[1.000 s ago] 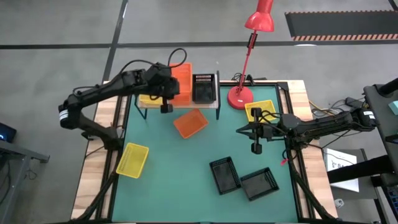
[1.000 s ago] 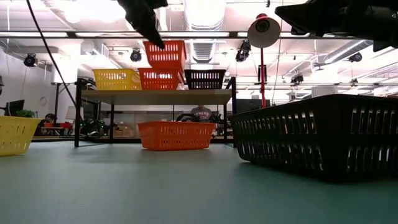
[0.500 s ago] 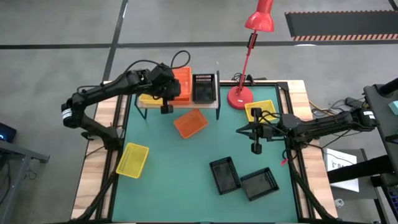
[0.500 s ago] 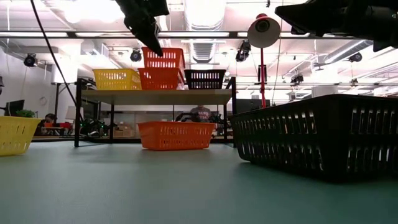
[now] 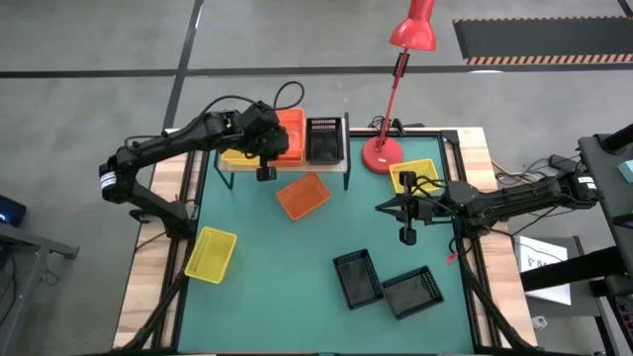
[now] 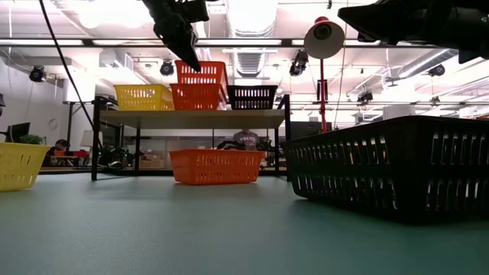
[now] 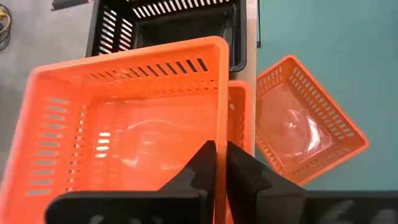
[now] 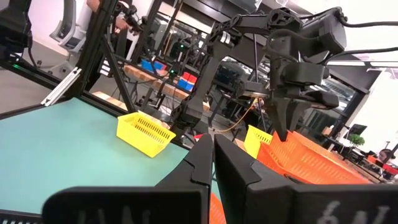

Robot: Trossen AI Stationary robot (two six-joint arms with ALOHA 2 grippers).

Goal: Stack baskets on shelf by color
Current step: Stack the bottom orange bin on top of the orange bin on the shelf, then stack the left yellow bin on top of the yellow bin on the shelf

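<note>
Our left pincer (image 7: 219, 163) clamps orange basket (image 7: 124, 124) rim over shelf (image 5: 287, 164) stack; skewed release risks topple. Right pincer (image 5: 406, 235) closed, empty.

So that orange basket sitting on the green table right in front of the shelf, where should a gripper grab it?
Probably on a rim wall, coming straight down from above. The loose orange basket lies open side up, askew to the shelf, so its thin mesh walls stand free for jaws to straddle. The edge facing away from the shelf looks clearest. The left gripper is busy, shut on another orange basket.
</note>
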